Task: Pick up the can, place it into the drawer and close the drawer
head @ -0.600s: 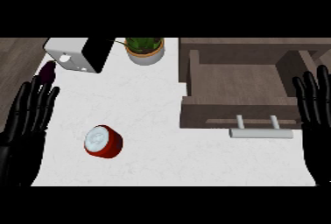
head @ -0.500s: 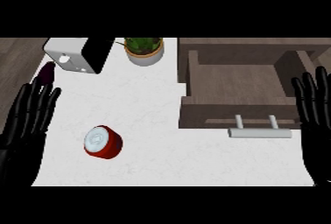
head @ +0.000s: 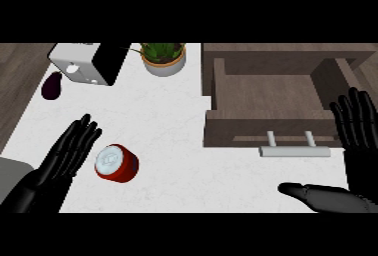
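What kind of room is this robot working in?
Most likely a kitchen: a white marble-look counter with an open wooden drawer, a toaster-like appliance, a potted plant and an eggplant.

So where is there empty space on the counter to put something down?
The widest bare patch is the white middle, between the red can and the open drawer. More lies below the drawer handle. The top left is crowded: eggplant, toaster, plant. The left hand is beside the can.
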